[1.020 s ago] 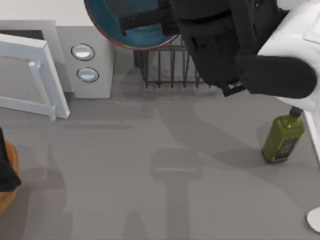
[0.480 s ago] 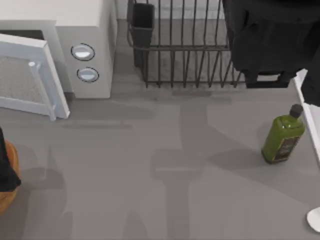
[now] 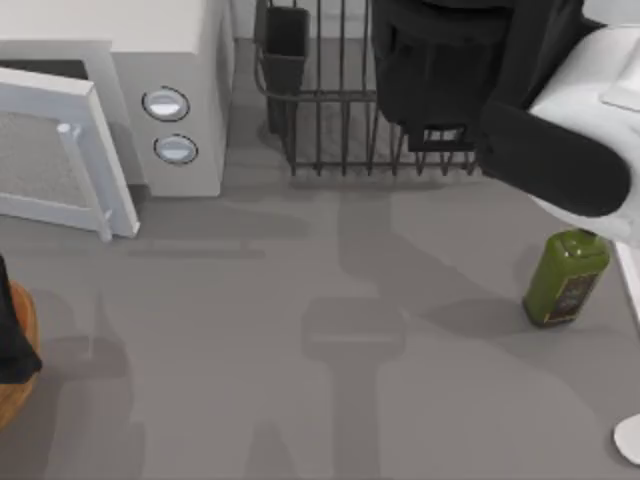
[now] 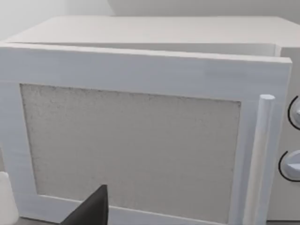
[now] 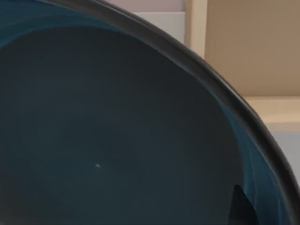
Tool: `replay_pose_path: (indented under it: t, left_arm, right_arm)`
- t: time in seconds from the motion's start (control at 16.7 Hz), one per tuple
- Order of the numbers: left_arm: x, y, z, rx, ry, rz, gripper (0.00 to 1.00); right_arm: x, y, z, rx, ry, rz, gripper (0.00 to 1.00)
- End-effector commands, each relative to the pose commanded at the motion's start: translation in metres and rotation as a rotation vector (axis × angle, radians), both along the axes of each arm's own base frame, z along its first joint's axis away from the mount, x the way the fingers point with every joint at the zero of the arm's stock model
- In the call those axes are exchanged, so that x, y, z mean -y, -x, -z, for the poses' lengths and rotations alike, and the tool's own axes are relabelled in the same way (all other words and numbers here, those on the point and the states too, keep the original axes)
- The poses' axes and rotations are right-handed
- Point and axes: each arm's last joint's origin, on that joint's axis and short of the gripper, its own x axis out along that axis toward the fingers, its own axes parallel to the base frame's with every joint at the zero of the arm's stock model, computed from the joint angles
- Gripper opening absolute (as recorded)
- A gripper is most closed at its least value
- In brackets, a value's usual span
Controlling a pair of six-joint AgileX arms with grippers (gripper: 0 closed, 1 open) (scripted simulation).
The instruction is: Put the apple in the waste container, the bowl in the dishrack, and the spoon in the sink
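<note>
Teal bowl [image 5: 112, 131] close up; dishrack [image 3: 340, 110] top-centre.

Right arm [image 3: 560, 130]: glossy white shell, matte black cylindrical link, boxy black wrist housing. Left arm [image 3: 12, 340]: black segment.

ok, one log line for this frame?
right arm: over dishrack | bowl: close at right wrist camera | left arm: parked by waste container

Matt grey bench [image 3: 300, 400], thin black wire dishrack [image 3: 340, 110], glossy green bottle [image 3: 565, 275], bowl [image 5: 117, 131] smooth teal inside, speckled microwave [image 4: 140, 140] door.
</note>
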Motion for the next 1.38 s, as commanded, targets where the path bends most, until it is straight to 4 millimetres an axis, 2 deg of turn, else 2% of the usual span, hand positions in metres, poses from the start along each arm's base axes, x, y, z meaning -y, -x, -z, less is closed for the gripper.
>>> replay_pose_path:
  t: [0.18, 0.3, 0.48, 0.66, 0.96, 1.38]
  left_arm:
    - [0.000, 0.000, 0.000, 0.000, 0.000, 0.000, 1.00]
    - [0.000, 0.000, 0.000, 0.000, 0.000, 0.000, 1.00]
    - [0.000, 0.000, 0.000, 0.000, 0.000, 0.000, 1.00]
    - [0.000, 0.000, 0.000, 0.000, 0.000, 0.000, 1.00]
    - [0.000, 0.000, 0.000, 0.000, 0.000, 0.000, 1.00]
    - [0.000, 0.000, 0.000, 0.000, 0.000, 0.000, 1.00]
  right_arm:
    - [-0.010, -0.048, 0.044, 0.001, 0.000, 0.000, 0.00]
    - [-0.008, -0.082, 0.079, -0.002, 0.004, -0.001, 0.00]
    - [0.005, -0.124, 0.127, 0.007, -0.003, -0.003, 0.00]
    - [0.021, -0.149, 0.160, 0.002, 0.001, -0.005, 0.00]
    - [0.024, -0.152, 0.164, 0.001, 0.003, -0.005, 0.00]
    - [0.024, -0.152, 0.164, 0.001, 0.003, -0.005, 0.53]
